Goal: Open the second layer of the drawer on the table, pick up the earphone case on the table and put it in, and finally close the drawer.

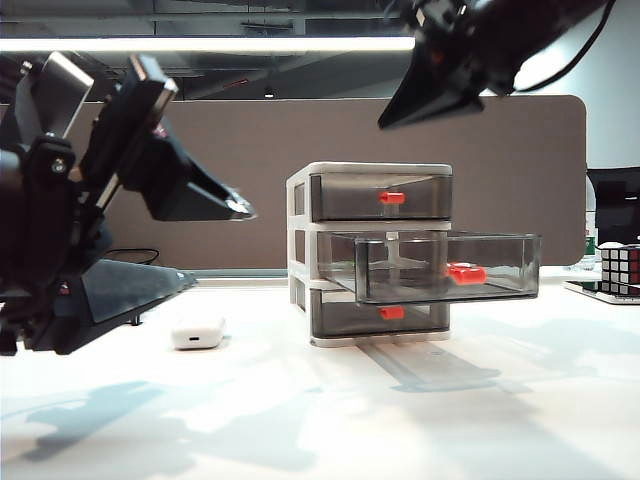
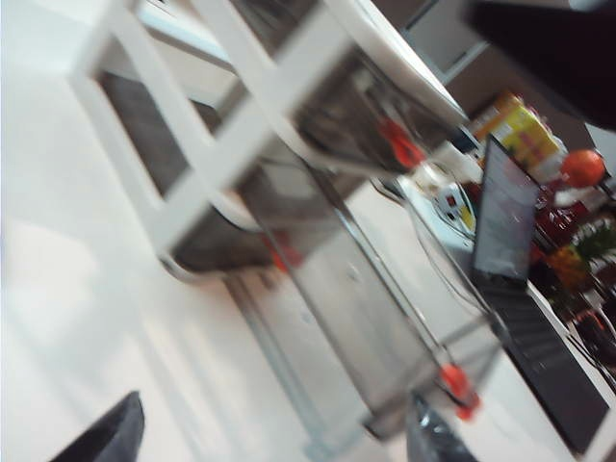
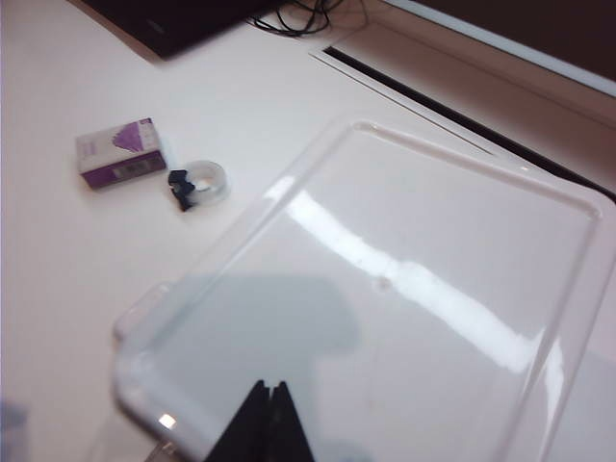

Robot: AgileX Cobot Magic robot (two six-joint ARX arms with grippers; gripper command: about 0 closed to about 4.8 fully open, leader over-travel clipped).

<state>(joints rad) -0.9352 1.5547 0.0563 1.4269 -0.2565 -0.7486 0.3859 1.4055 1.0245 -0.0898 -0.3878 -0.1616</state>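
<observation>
The drawer (image 1: pixel 370 250) is a white-framed three-tier cabinet on the table (image 1: pixel 300 420). Its second layer (image 1: pixel 445 265), smoky grey with a red-orange handle (image 1: pixel 465 273), is pulled far out. The white earphone case (image 1: pixel 197 331) lies on the table left of the cabinet. My left gripper (image 1: pixel 215 245) hangs open above and left of the case, holding nothing. In the blurred left wrist view, that gripper (image 2: pixel 274 438) faces the pulled-out layer (image 2: pixel 366 308). My right gripper (image 1: pixel 400 115) is shut and empty, high above the cabinet. In the right wrist view, it (image 3: pixel 267 390) hovers over the cabinet's white top (image 3: pixel 414 289).
A purple-and-white box (image 3: pixel 120 152) and a small black clip (image 3: pixel 180 185) lie on the table left of the cabinet. A Rubik's cube (image 1: pixel 620 268) stands at the far right. A brown partition (image 1: pixel 250 150) runs behind the table. A laptop (image 2: pixel 505 221) sits to one side.
</observation>
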